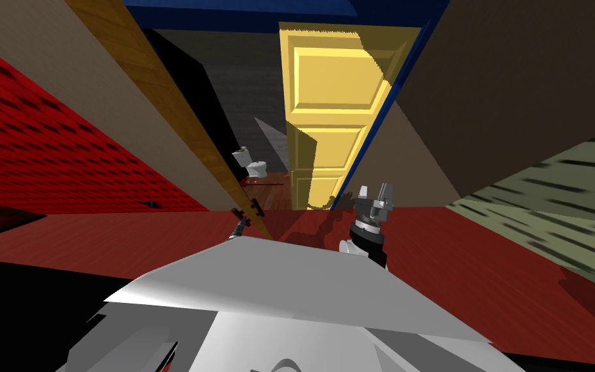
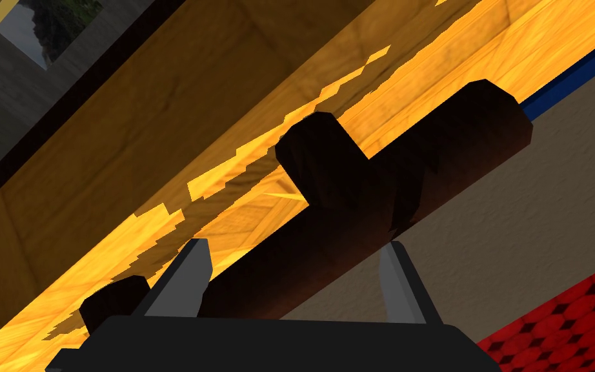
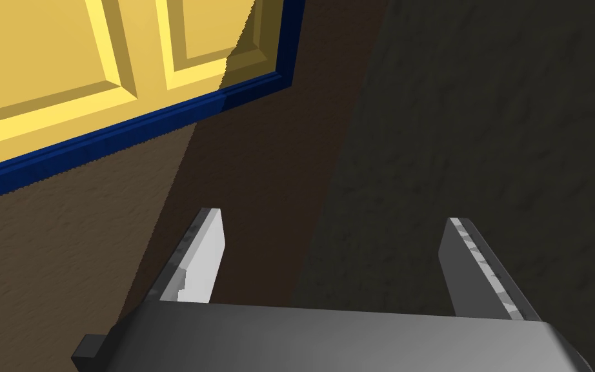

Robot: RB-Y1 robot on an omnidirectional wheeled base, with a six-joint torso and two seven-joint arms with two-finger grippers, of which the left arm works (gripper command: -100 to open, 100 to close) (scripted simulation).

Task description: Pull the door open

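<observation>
A wooden door (image 1: 180,123) runs away from me on the left, seen nearly edge-on and standing ajar. Its dark bar handle (image 2: 380,181) sits on two short stems against the orange wood (image 2: 161,161). My left gripper (image 2: 296,271) is shut on the handle, whose bar lies slantwise between the fingers (image 2: 190,278), each one pressing a side. In the head view the left gripper (image 1: 241,226) is small, at the door's near edge. My right gripper (image 1: 373,192) hangs open and empty to the right, and its wrist view shows the fingers (image 3: 202,258) spread wide before a brown wall.
Straight ahead is a yellow panelled door (image 1: 328,110) in a blue frame (image 3: 161,129). Past the wooden door a white toilet (image 1: 251,163) stands in a small room, with a black area beside it. A red wall (image 1: 51,142) lies left, brown walls right, red floor (image 1: 483,258) below.
</observation>
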